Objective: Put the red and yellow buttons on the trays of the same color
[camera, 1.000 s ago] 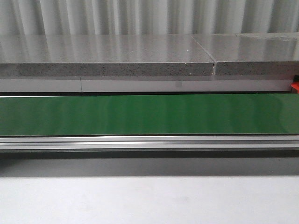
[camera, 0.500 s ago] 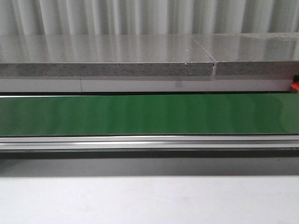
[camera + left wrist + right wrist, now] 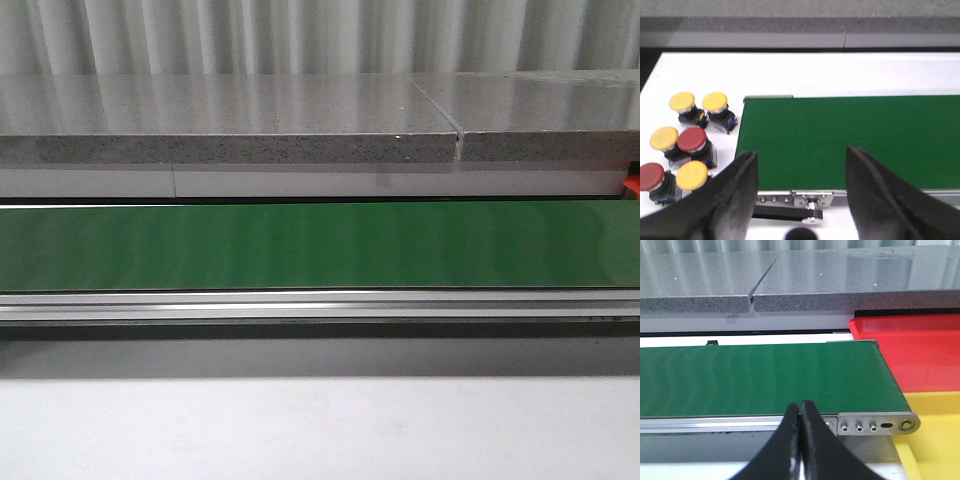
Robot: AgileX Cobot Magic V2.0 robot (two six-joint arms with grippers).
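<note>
Starting at the left tool (image 3: 800,192), we found its jaws apart and empty above the green belt (image 3: 850,140); the right tool (image 3: 800,440) was pinched together. Buttons (image 3: 690,142) clustered on the tabletop (image 3: 790,75) beside it; rigid, light, smooth-capped, best gripped across their bodies.

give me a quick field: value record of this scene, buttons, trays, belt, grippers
yellow buttons: four, e.g., grouped on the white table beside one end of the belt
red buttons: two, e.g., in the same group
conveyor belt: green, nothing on it
red tray: past the belt's other end, nothing seen in it
yellow tray: next to the red tray, nothing seen in it
left gripper: open, holding nothing
right gripper: shut, holding nothing
</note>
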